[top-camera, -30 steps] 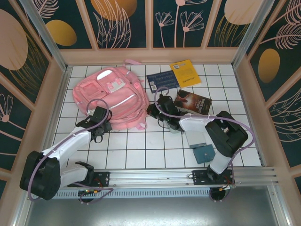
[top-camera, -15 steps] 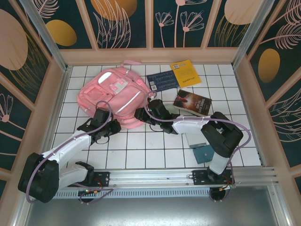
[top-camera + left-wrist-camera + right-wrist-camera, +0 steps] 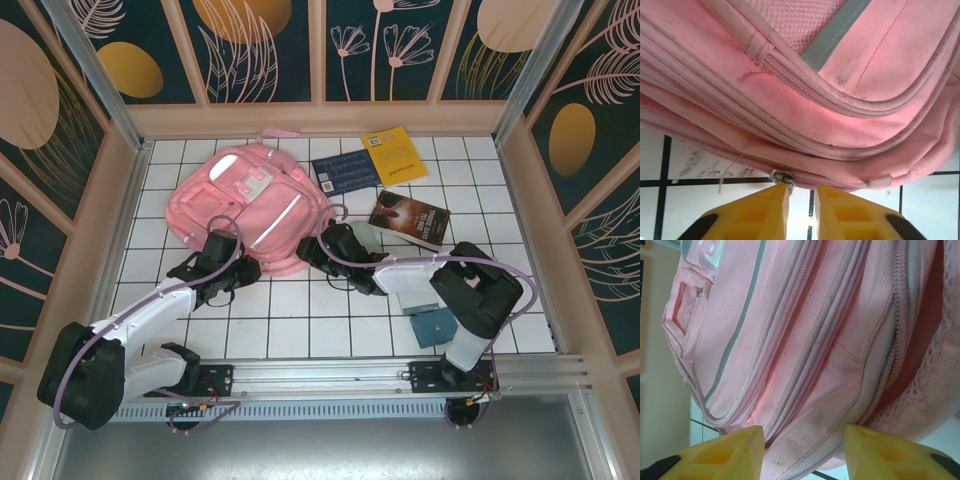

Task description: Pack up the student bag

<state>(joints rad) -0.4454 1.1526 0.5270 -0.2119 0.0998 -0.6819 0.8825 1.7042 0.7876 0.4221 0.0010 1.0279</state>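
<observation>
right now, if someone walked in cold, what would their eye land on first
The big pink backpack lying flat at the far left of the white tiled table stands out first. Both arms reach to its near edge: the left gripper, jaws nearly together, by a zipper pull, and the right gripper, jaws wide. To the bag's right lie a yellow book, a dark blue book and a black book.

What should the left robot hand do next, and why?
Probably ease the left gripper a little forward and toward the zipper pull, then close on it. The pull sits at the bag's lower edge, just off one fingertip rather than between the two. The jaws stand narrowly apart with nothing in them.
</observation>
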